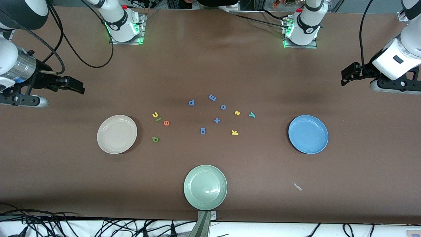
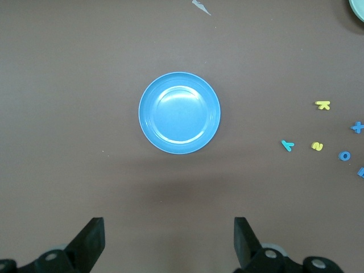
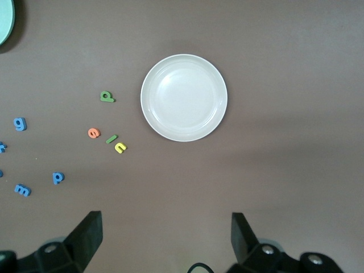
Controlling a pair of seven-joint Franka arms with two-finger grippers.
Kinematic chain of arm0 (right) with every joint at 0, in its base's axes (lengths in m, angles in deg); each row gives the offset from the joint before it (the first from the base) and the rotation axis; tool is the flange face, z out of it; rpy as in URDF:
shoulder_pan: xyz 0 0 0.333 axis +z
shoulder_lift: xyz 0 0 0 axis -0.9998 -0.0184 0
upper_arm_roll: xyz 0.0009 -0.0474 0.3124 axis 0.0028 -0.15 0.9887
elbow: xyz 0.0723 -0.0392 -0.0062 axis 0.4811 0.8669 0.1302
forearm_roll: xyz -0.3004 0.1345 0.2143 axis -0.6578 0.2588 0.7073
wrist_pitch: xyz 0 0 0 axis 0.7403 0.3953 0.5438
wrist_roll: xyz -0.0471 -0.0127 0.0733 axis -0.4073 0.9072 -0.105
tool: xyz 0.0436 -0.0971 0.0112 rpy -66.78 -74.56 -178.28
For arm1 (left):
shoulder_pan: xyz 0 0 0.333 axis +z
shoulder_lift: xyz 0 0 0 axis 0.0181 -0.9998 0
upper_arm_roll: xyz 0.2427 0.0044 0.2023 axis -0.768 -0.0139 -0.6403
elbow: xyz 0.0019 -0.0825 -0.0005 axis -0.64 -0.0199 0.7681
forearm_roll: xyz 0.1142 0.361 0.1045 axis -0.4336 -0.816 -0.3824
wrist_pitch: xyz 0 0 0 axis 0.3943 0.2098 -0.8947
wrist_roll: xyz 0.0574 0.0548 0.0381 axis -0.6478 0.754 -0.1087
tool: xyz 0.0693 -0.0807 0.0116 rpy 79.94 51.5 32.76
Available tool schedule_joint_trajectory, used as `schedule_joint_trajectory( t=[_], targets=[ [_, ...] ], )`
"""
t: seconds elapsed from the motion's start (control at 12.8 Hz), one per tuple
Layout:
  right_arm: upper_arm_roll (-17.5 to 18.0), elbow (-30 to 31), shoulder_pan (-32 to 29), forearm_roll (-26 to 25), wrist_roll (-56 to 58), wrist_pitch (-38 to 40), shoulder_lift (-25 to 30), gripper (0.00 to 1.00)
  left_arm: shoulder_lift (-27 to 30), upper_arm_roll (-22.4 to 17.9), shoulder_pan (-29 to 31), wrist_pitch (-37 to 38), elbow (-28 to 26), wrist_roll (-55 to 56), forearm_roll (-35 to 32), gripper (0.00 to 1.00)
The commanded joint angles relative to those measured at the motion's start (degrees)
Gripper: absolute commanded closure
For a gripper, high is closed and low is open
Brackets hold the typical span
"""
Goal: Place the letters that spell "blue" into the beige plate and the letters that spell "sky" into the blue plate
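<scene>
The beige plate lies empty toward the right arm's end of the table. Beside it sit the yellow u, green l, orange e and dark green p. The blue plate lies empty toward the left arm's end, with the yellow s, teal y and yellow k on the table near it. My right gripper hangs open over bare table. My left gripper is open too, holding nothing.
A pale green plate sits nearest the front camera. Several all-blue letters, among them a p, an m and a g, lie between the two letter groups. A small pale scrap lies near the blue plate.
</scene>
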Motion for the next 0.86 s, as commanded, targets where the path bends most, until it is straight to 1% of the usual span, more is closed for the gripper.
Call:
schedule_joint_trajectory(
  t=[0.0, 0.47, 0.78],
  targets=[
    [0.7, 0.8, -0.5, -0.8, 0.5, 1.4, 0.8, 0.0, -0.3, 0.0, 0.1, 1.2, 1.4, -1.1, -0.2, 0.0],
    [0.4, 0.5, -0.8, -0.7, 4.0, 1.6, 0.6, 0.0, -0.2, 0.1, -0.1, 1.3, 1.5, -1.1, -0.3, 0.0],
    [0.8, 1.1, -0.3, -0.9, 3.3, 3.0, 0.9, 0.0, -0.4, -0.1, 0.3, 1.1, 1.5, -1.1, -0.4, 0.0]
  ],
)
